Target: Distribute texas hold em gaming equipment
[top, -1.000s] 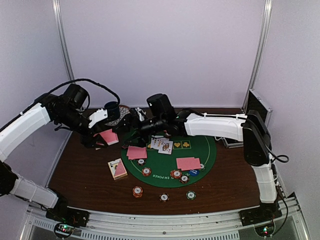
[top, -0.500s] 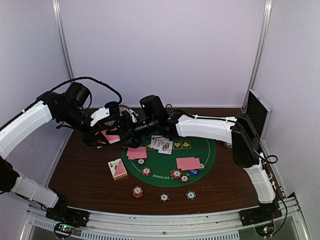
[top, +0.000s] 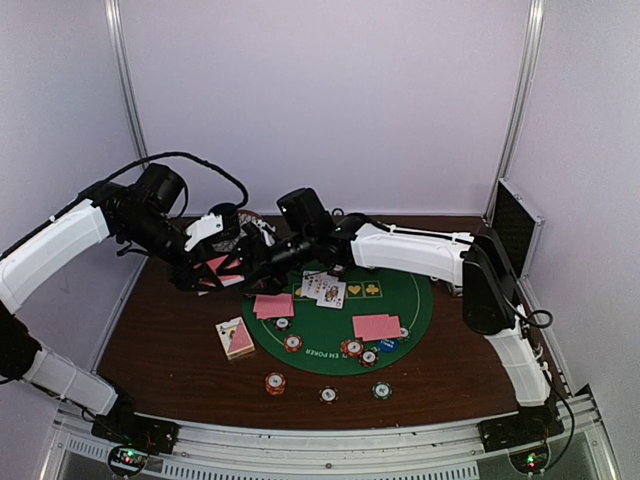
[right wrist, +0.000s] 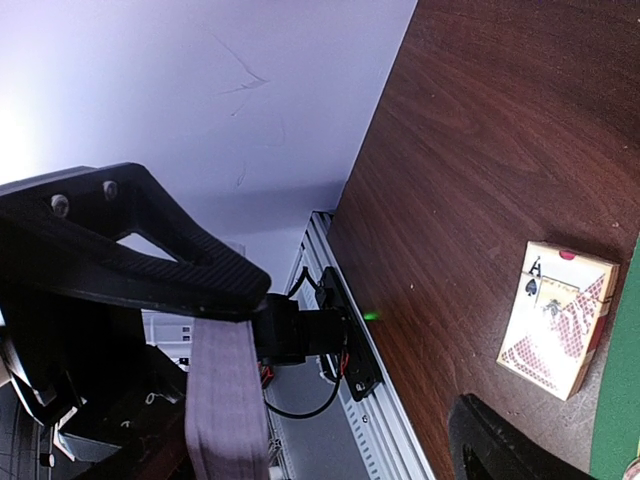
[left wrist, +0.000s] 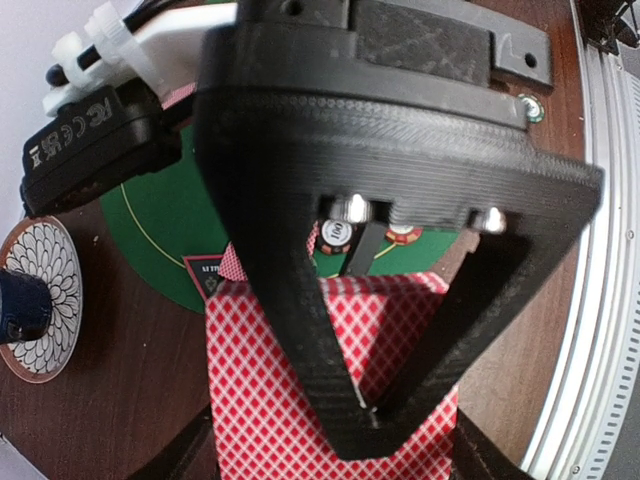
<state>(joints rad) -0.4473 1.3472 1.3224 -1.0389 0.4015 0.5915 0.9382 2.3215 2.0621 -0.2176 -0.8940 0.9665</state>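
Just off the green mat's (top: 412, 300) far-left rim, above the surface (top: 165, 350), the left fingers (left wrist: 300, 340) clench a stack of pink-backed cards (left wrist: 255, 410). The right fingers (right wrist: 130, 250) stand spread either side of its thin edge, seemingly ready to draw one.

Top view: the left claw (top: 232, 271) and right claw (top: 258, 262) overlap, so their fingertips cannot be told apart. They hide most of the pink-backed cards (top: 213, 264). Left wrist view: the bottom edge cuts off the cards and the left edge cuts off the dark blue cup (left wrist: 18, 305). The markings on the chips (top: 275, 383) are too small to read.
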